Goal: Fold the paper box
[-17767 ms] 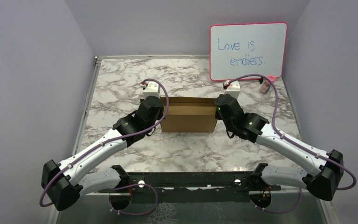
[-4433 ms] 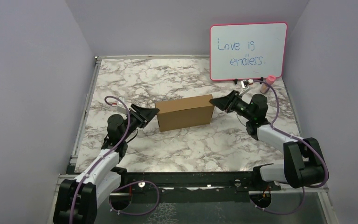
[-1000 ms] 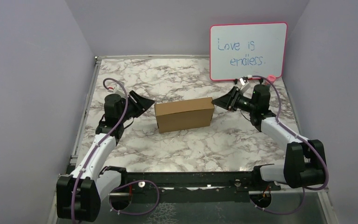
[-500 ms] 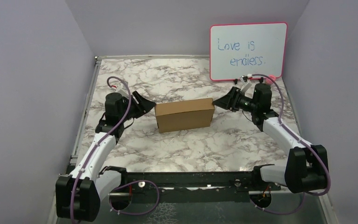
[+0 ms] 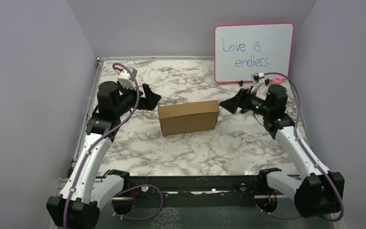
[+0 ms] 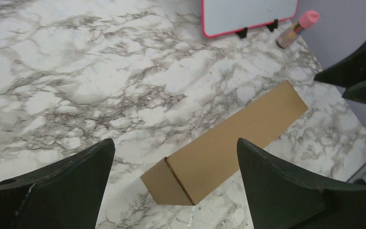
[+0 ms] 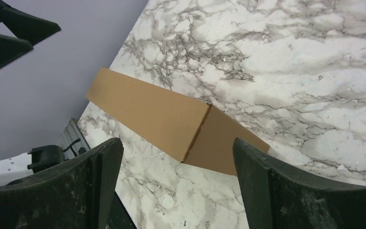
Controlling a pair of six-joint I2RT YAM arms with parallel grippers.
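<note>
The paper box is a plain brown closed carton lying on the marble table near its middle; it also shows in the left wrist view and the right wrist view. My left gripper hangs off the box's left end, apart from it, open with nothing between its fingers. My right gripper stands off the box's right end, also apart from it and open and empty, its fingers wide.
A pink-framed whiteboard with blue writing leans at the back right. A small pink-capped bottle stands beside it. Lilac walls close in the left, back and right sides of the table.
Both grippers have drawn back from the box ends and opened wider. The left arm rose and moved left; the right rose a little. The box has stayed put.
</note>
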